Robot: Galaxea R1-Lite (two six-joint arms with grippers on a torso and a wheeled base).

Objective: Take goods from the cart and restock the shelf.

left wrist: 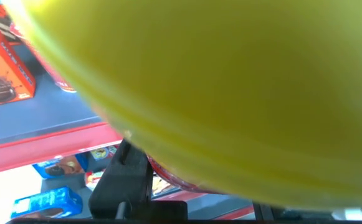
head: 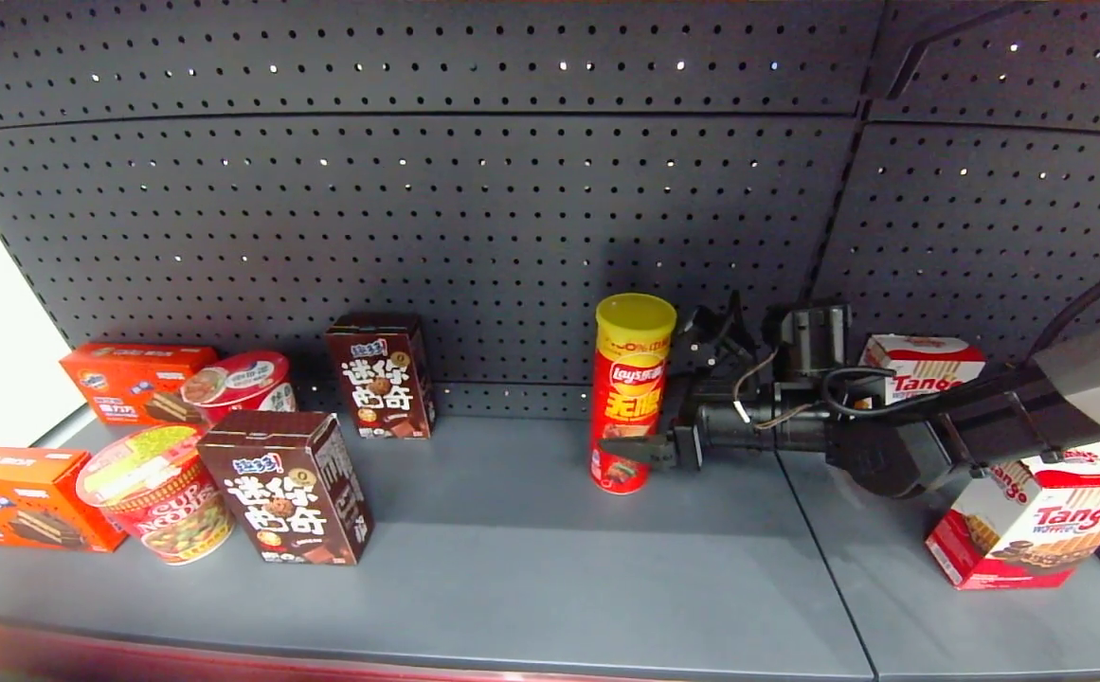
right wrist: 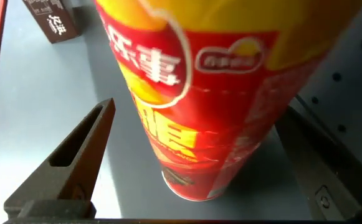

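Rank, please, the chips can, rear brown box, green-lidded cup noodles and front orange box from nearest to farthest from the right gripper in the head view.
From the right gripper:
1. Chips can, straddled by the gripper.
2. Rear brown box, by the back panel, leftward.
3. Green-lidded cup noodles, front left.
4. Front orange box, far left.

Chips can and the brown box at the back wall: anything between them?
No. Head view shows bare shelf between the chips can and that brown box.

Open shelf floor (head: 512, 540) between brown biscuit box (head: 286, 488) and upright chip can (head: 627, 393), passable from the front. Pegboard wall (head: 512, 237) close behind; right gripper crowding the right side.
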